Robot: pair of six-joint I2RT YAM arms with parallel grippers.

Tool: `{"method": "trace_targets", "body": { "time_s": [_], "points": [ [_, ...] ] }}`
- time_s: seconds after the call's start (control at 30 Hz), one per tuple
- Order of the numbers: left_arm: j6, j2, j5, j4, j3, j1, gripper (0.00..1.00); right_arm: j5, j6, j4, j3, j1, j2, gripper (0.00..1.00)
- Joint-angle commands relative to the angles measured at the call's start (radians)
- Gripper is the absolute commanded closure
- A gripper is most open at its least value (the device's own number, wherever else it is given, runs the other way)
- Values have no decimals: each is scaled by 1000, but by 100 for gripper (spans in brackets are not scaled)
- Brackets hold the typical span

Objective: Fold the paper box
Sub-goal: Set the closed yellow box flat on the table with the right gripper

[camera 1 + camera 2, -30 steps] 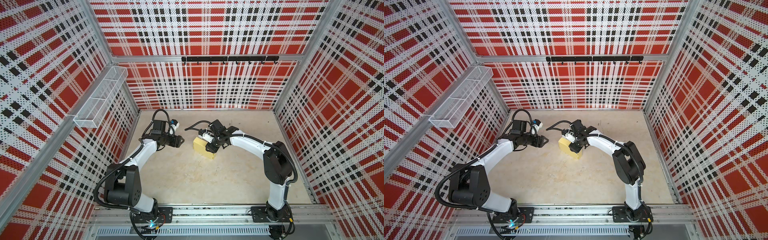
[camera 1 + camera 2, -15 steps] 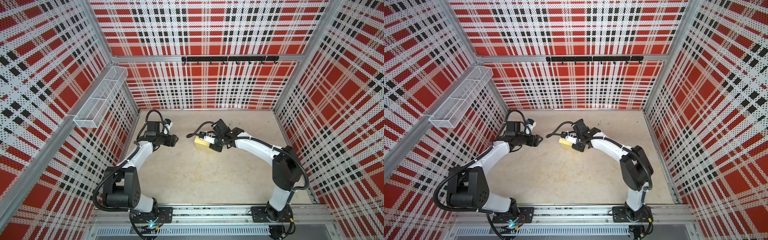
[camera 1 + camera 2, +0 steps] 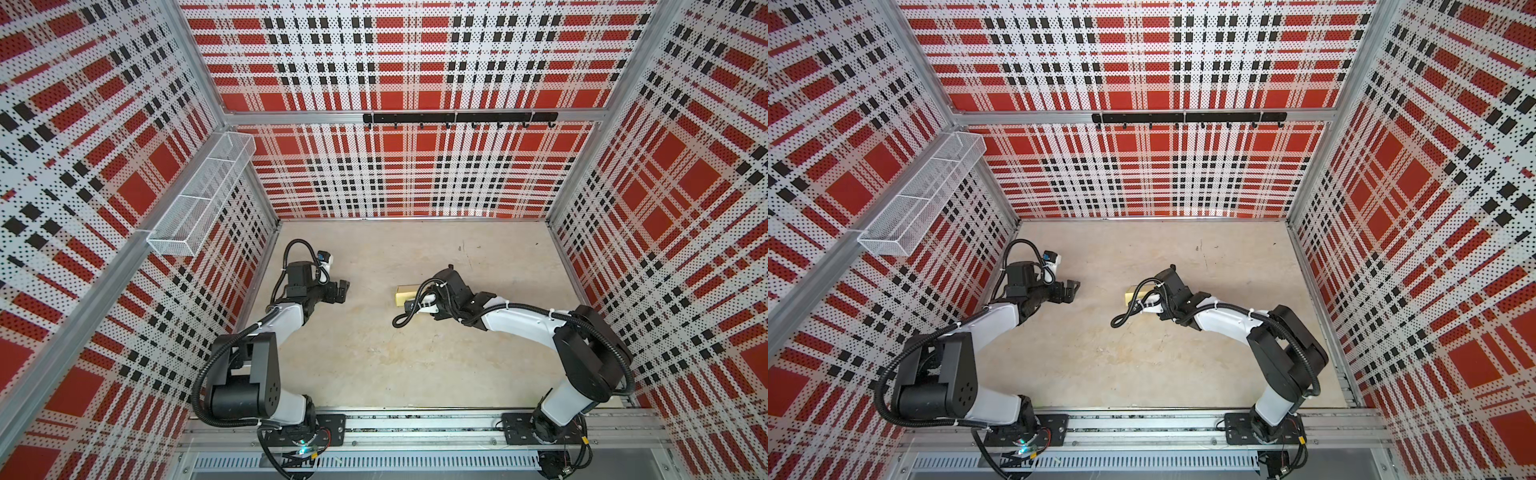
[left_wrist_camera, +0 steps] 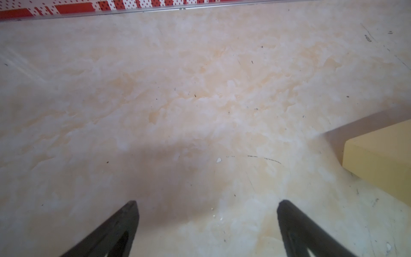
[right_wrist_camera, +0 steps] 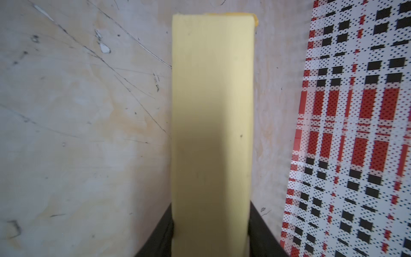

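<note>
- Over the last second the left gripper [image 3: 343,289] has drawn back a little from the paper box [image 3: 404,293] toward the left wall, and its jaws have spread wider. The right arm has turned the box, so both top views now show a narrow yellow strip where a broader face showed before.
- Nearest, both arm bases sit on the front rail [image 3: 415,428], one at each end, with the beige table [image 3: 374,365] beyond them.
- The left gripper [image 4: 207,202] hangs low over the left part of the table. Its jaws stand wide apart and only bare table shows between the two black fingertips [image 4: 132,203].
- The right gripper [image 5: 210,222] is clamped on one end of the paper box [image 5: 212,100], with a black finger [image 5: 163,233] pressed on each side of the narrow face.
- The box is folded into a closed rectangular block just right of the table's middle, well apart from the left gripper. The left wrist view catches one corner [image 4: 382,155]. I cannot tell whether it touches the table.
- Farther off, a wire basket [image 3: 199,199] hangs on the left wall.
- Farthest, a black hook rail [image 3: 459,118] runs across the plaid back wall.
</note>
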Motion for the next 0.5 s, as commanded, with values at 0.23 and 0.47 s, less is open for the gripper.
{"method": "trace_targets", "body": {
  "time_s": [0.23,0.47],
  "points": [
    [-60,13,-47,402,-126,-9,1,42,-71,165,-164,21,-39,35],
    [-30,43,-90,579,-192,-75,1,18,21,112,-197,66,-93,20]
  ]
}}
